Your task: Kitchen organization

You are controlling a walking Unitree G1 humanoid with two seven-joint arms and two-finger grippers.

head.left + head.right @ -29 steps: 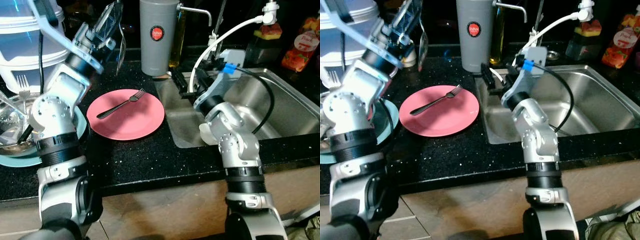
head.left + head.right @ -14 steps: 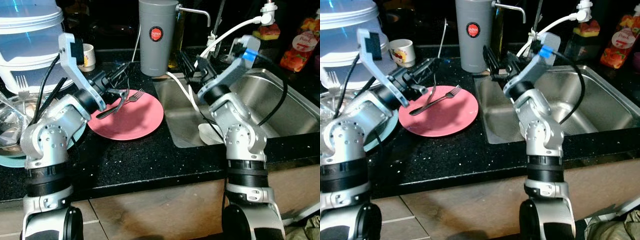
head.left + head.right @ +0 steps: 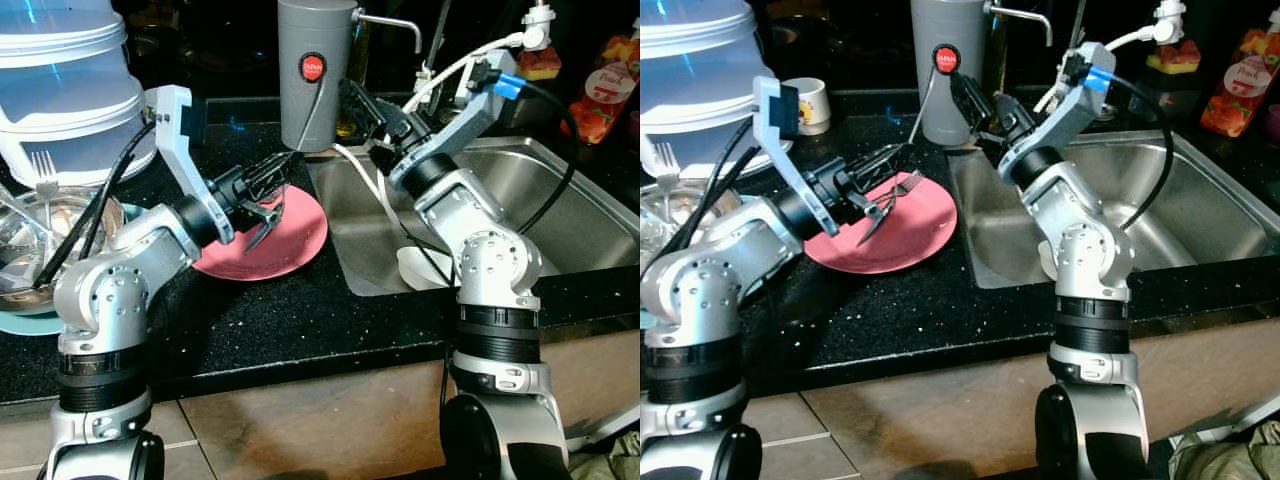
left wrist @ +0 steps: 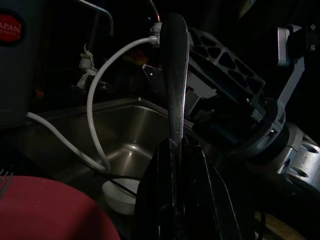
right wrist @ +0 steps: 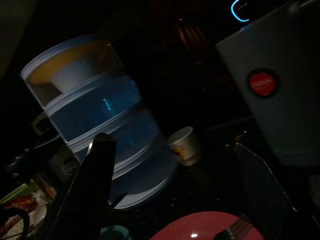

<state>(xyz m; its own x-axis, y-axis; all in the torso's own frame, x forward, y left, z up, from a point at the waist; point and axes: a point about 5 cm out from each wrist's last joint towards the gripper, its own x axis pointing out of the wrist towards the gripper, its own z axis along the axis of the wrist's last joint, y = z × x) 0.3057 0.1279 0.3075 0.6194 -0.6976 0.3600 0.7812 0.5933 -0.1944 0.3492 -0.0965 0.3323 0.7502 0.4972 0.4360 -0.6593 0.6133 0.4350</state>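
Your worktop (image 3: 300, 320) is black speckled stone, with a steel sink (image 3: 560, 215) sunk into its right half. A stacked plastic container (image 3: 65, 90) stands far left, and a bowl (image 3: 30, 250) holding cutlery sits in front of it. A grey canister (image 3: 945, 65) with a red badge stands at the back, just left of the sink. A small cup (image 3: 805, 103) sits near the container, and juice bottles (image 3: 600, 90) stand at back right.

A pink plate (image 3: 290, 240) lies on the worktop between the bowl and the sink. A fork (image 3: 902, 186) rests on it, tines toward the canister.

Your left gripper (image 3: 880, 192) hovers well above the plate. In the left wrist view its fingers (image 4: 175, 200) are pinched on a slim metal handle (image 4: 175, 75) that sticks straight out; you cannot tell what utensil it belongs to.

Your right gripper (image 3: 360, 105) is raised above the sink's left edge, pointing toward the canister. Its fingers (image 5: 95, 180) are spread apart with nothing between them.

A white hose (image 3: 450, 75) loops from the tap area into the sink, where a small white dish (image 3: 425, 265) lies.
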